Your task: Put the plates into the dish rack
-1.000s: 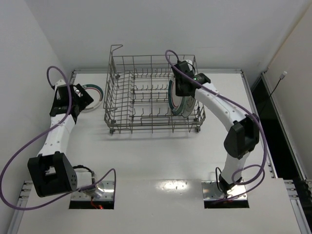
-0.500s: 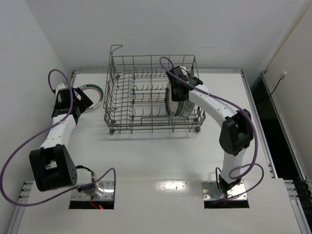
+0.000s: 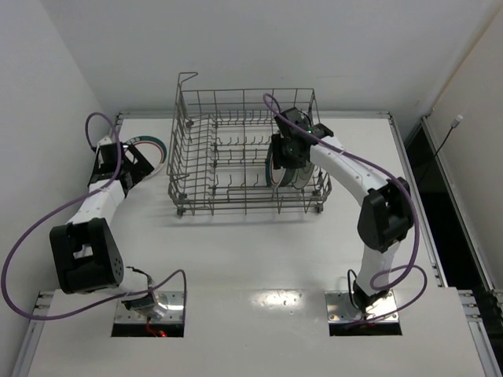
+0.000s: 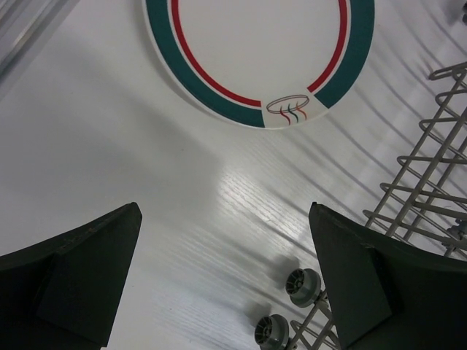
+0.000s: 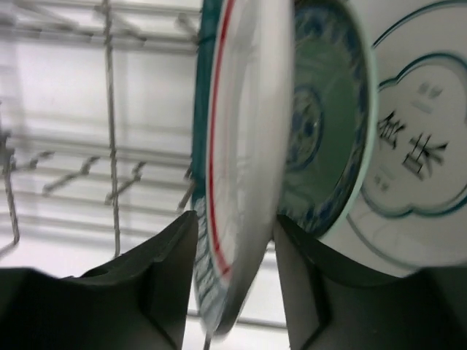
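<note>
Dish rack (image 3: 182,157), right end: banded plate (image 5: 248,109) on edge, just beside teal plate (image 5: 328,146); right gripper (image 5: 235,219) astride its rim, grip uncertain. Left gripper (image 4: 226,284) spread, low over tabletop (image 4: 146,182), flat plate (image 4: 255,51) just ahead.

Dish rack (image 3: 228,161) sits rear-centre on worktop (image 3: 259,251), w/ three plates (image 3: 284,166) standing on edge, close side by side, in rack's right end, while fourth plate (image 3: 155,148) lies flat on worktop just left of rack, nr back-left corner.
</note>
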